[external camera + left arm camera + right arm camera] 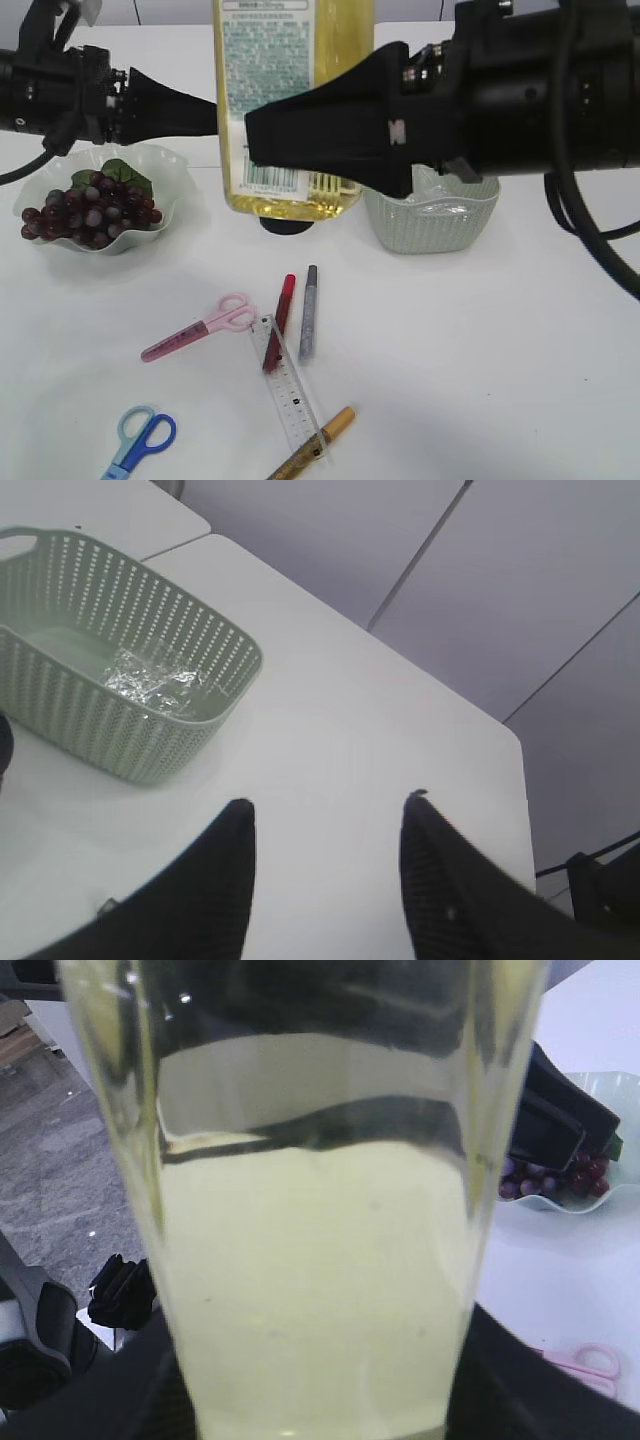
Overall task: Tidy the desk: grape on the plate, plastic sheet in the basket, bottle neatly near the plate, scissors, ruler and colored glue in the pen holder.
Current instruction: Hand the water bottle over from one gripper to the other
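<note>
Bottle of yellow liquid fills the upper centre of the exterior view, held in the air above the white table, a dark object on the table just visible beneath it. The right gripper reaches in from the upper right, its black fingers crossing the front of the bottle over the label; the right wrist view shows the bottle filling nearly the whole frame between the fingers, so the jaws stand about half apart and closed on it. The left gripper comes in from the upper left, its tip right beside the bottle's left edge; whether it touches cannot be told. In the left wrist view its two fingers stand about half open at the bottom of the frame with only bare table between them.

At centre left, the grape bunch lies on the wavy-edged plate. Right of the bottle's base sits the pale green basket, partly hidden by the right arm; the left wrist view shows the basket at upper left with the crumpled plastic sheet inside.

Across the lower centre of the exterior frame lie the pink scissors, a red glue pen, a grey glue pen, the clear ruler and a gold glue pen, the ruler crossing the red pen and the gold one. Blue scissors rest at the lower left edge.
</note>
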{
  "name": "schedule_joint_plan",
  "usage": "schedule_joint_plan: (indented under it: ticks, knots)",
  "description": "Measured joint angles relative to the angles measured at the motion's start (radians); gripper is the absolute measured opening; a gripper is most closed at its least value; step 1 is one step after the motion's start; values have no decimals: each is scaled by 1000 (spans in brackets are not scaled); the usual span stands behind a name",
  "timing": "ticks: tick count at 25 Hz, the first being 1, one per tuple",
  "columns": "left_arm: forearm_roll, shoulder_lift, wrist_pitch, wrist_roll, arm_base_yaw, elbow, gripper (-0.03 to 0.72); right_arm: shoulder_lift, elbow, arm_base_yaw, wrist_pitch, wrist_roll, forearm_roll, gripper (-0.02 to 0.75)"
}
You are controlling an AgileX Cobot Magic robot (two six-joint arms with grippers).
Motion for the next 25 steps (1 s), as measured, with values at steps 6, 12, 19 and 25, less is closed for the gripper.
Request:
schedule_joint_plan:
  ticks: [6,12,19,25]
  knots:
    - [-35,0,0,2,44,0,350,63,0,0,56,-3,-5,405]
    - [-48,-45,-4,2,62,2,350,116,0,-51,172,-53,-22,405]
    - [-66,-70,-4,-17,62,2,355,198,0,-216,396,-101,-42,405]
    - [-73,-100,-4,-67,48,2,400,278,0,-227,435,-180,-42,405]
